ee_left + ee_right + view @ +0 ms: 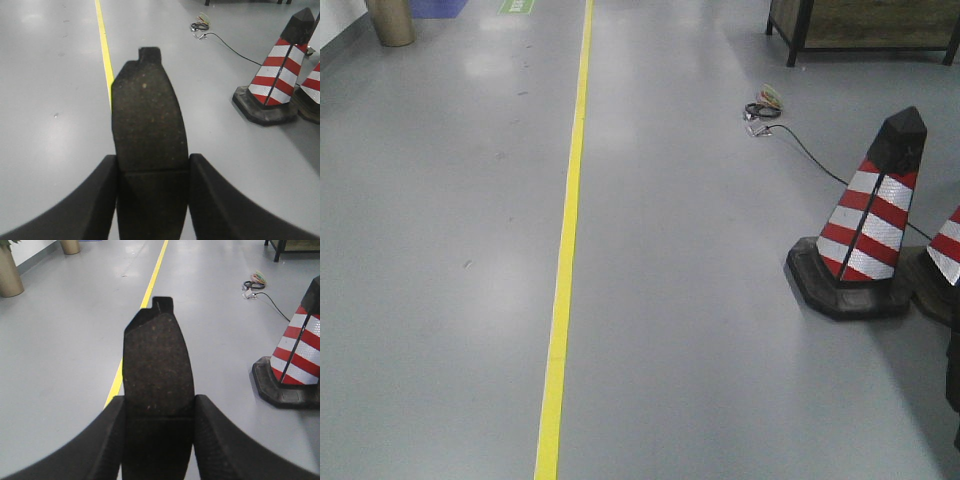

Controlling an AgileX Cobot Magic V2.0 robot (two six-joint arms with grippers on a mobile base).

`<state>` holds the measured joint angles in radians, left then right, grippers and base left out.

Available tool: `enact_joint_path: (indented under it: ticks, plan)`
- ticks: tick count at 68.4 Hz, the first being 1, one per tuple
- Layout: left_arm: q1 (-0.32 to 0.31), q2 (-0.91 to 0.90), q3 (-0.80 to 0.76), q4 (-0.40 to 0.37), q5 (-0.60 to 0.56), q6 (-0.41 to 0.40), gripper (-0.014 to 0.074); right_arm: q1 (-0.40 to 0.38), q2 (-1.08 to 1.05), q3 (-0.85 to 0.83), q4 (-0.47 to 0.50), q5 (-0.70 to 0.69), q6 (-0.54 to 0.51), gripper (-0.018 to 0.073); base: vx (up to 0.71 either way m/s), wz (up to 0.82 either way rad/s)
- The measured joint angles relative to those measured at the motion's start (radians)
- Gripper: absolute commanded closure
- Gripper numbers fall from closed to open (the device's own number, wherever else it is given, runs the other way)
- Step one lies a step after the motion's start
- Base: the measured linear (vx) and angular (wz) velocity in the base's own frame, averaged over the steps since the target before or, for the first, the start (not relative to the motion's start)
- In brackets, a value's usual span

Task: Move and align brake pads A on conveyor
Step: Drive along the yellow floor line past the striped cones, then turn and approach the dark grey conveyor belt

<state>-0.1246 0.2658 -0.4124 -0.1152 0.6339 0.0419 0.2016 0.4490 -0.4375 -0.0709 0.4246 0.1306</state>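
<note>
Nearest you, the left gripper point(152, 172) has its smooth black curved jaws clamped on a brake pad point(149, 125). The pad is dark, grainy and oblong, with a square tab at its far end. The right gripper point(159, 410) pinches a second brake pad point(157, 360) of the same speckled shape. Both pads hang over the glossy grey floor point(440, 250). A yellow line point(565, 250) runs ahead. To its right stands a striped cone point(870, 230) on a black base, with a coiled cable point(762, 110) beyond. Left of the line, the floor stretches wide.

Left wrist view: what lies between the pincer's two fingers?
A dark brake pad fills the gap, touching both fingers of the left pincer, shown in the left wrist view.
</note>
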Motion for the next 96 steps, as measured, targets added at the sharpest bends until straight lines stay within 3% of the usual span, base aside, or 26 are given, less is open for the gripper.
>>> enact_joint_path:
  ticks: [62,96]
  plan:
    - [0.0,0.0,0.0,0.0,0.0,0.0,0.0603,0.0,0.0,0.0,0.0,0.0,0.0,0.0568,0.56,-0.02]
    - [0.0,0.0,0.0,0.003,0.0,0.0,0.0603,0.0,0.003,0.0,0.0,0.0,0.0,0.0568,0.35,-0.71]
